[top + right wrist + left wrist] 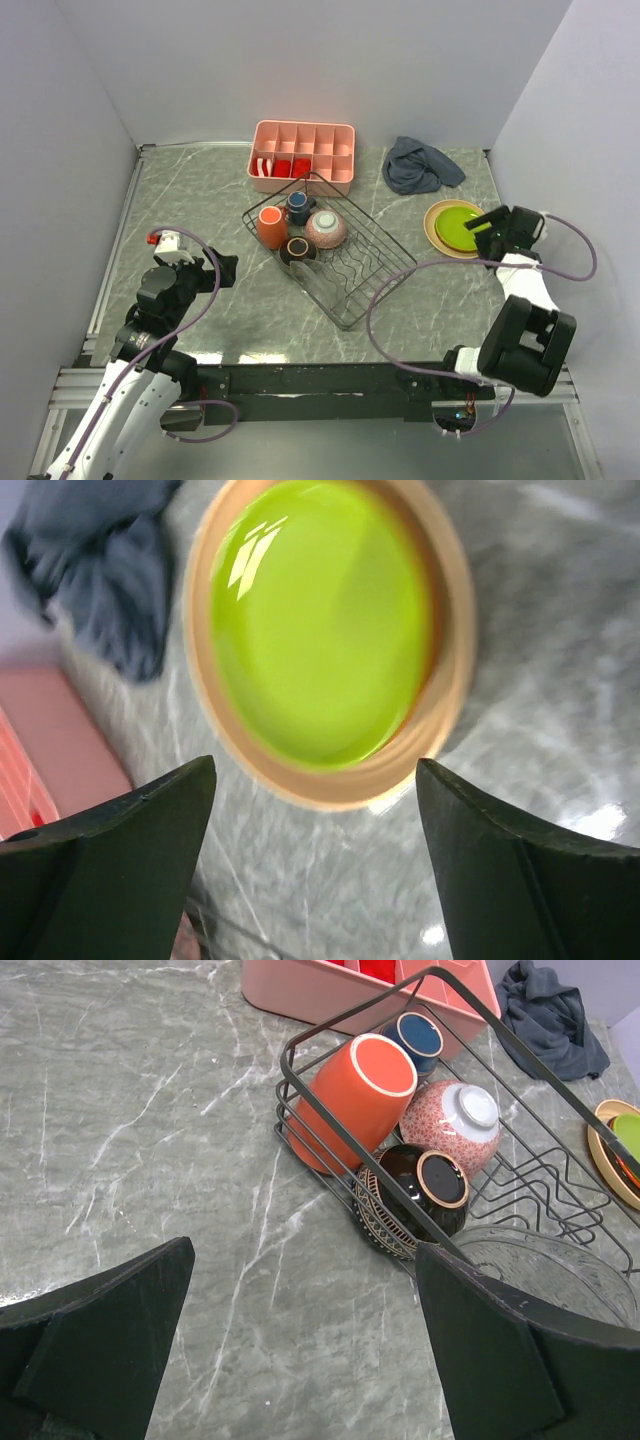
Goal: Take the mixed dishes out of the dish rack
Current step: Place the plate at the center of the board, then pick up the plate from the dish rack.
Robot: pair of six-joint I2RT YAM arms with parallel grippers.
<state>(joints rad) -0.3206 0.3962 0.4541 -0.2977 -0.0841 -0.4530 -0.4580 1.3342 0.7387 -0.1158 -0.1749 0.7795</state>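
The black wire dish rack (372, 268) sits mid-table. At its left end lie an orange mug (270, 226), a small dark-blue cup (299, 206), a pinkish speckled bowl (326, 229) and a dark-brown bowl (297, 250). The left wrist view shows the mug (355, 1100), cup (418, 1038), speckled bowl (455, 1125) and brown bowl (415, 1195) upside down. My left gripper (216, 270) is open and empty, left of the rack over bare table. A lime green plate (320, 620) lies on a tan plate (335, 782) right of the rack. My right gripper (315, 870) is open and empty above their right side.
A pink compartment tray (303, 155) with red-white items stands behind the rack. A dark-blue cloth (420, 166) lies at the back right. A clear glass bowl (555, 1270) sits in the rack beside the brown bowl. Walls close in the table on three sides.
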